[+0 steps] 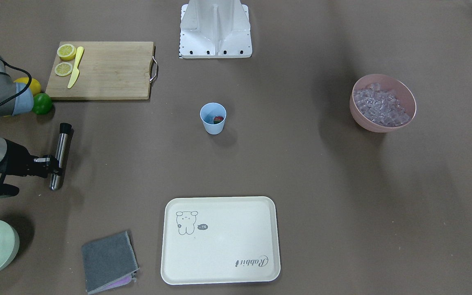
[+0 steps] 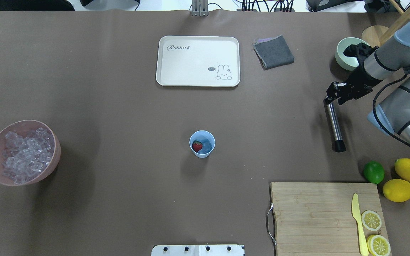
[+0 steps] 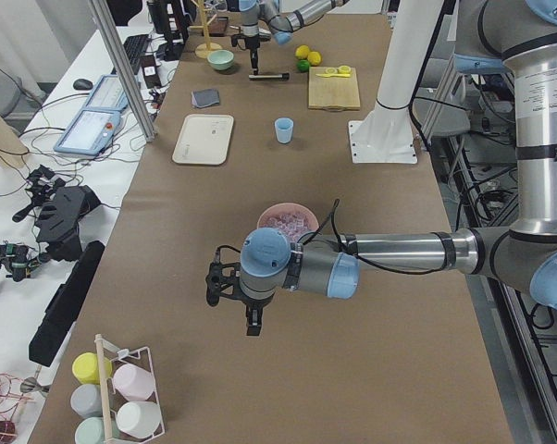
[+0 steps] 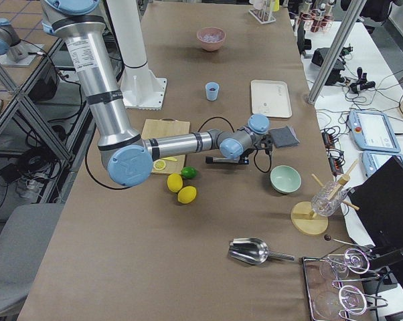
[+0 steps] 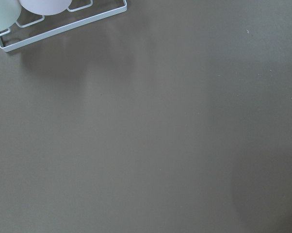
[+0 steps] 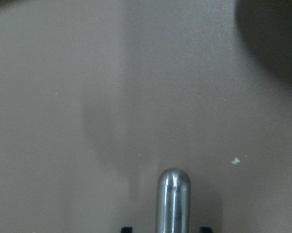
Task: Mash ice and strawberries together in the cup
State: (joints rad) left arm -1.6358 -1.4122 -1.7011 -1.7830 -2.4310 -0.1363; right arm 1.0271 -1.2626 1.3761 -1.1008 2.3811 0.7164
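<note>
At horizontal steel muddler (image 2: 334, 124) near one end, right tool (image 2: 329, 100); grip unclear.

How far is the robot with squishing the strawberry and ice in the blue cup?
Done: the small red strawberry and clear ice cubes sit in the light blue plastic cup, unmashed. In hand: the right gripper is at the steel rod with a black tip; grip unclear. Left: the mashing.

We see the light blue cup (image 1: 213, 123) standing upright with the red strawberry (image 1: 218, 119) inside. Far to the cup's view-left, our right gripper (image 1: 55, 166) is at a steel muddler (image 1: 61, 147). Far to the cup's view-right sits the pink bowl (image 1: 363, 121) of ice (image 1: 379, 107). The cream tray (image 1: 228, 246) lies camera-side of the cup.
</note>
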